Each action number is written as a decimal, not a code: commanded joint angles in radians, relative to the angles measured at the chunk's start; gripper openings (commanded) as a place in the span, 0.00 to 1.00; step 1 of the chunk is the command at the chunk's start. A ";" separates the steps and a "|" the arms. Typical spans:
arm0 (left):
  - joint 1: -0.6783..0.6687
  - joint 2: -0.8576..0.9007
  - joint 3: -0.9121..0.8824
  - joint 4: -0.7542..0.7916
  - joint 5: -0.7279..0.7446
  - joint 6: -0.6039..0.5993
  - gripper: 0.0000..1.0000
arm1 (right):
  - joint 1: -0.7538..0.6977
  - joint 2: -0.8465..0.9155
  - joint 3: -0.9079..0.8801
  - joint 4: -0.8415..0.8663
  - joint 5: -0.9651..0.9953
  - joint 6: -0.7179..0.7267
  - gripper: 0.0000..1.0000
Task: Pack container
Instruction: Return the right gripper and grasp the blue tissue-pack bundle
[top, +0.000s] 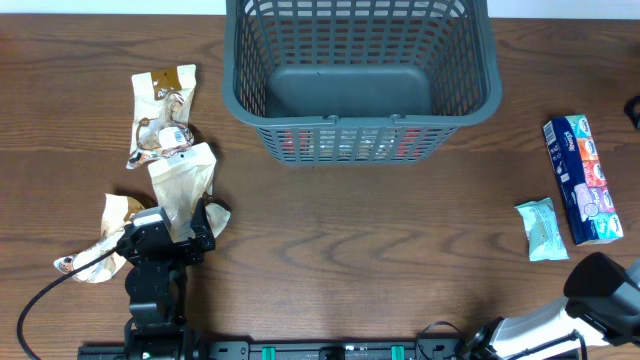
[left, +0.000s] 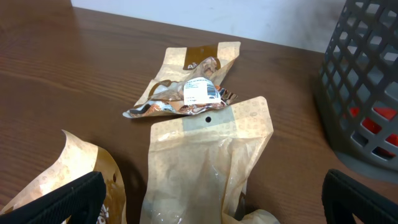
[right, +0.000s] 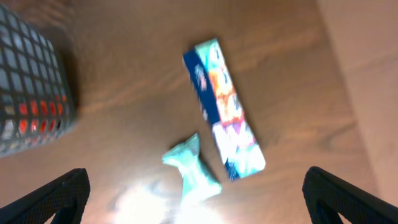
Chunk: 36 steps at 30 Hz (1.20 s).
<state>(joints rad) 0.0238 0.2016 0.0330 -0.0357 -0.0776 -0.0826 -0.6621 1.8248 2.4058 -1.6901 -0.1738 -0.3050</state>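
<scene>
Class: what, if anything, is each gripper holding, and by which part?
Nothing is held. The left gripper hangs wide open over the tan pouch. The right gripper hangs wide open over the teal packet.

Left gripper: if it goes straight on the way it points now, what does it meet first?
Most likely the tan pouch lying flat just ahead of the left gripper, whose jaws stand wide open. The crumpled labelled packet lies beyond it; depth is uncertain.
</scene>
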 joint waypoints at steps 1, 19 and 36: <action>-0.004 0.001 -0.020 -0.006 0.006 -0.009 0.99 | -0.019 -0.029 -0.092 -0.008 -0.047 0.043 0.99; -0.004 0.001 -0.020 -0.007 0.006 -0.008 0.99 | 0.008 -0.479 -0.925 0.340 0.129 0.077 0.99; -0.004 0.001 -0.020 -0.007 0.006 -0.008 0.99 | -0.005 -0.117 -0.985 0.707 0.114 -0.334 0.99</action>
<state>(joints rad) 0.0238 0.2016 0.0330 -0.0357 -0.0772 -0.0822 -0.6579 1.6512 1.4200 -0.9985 -0.0479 -0.5243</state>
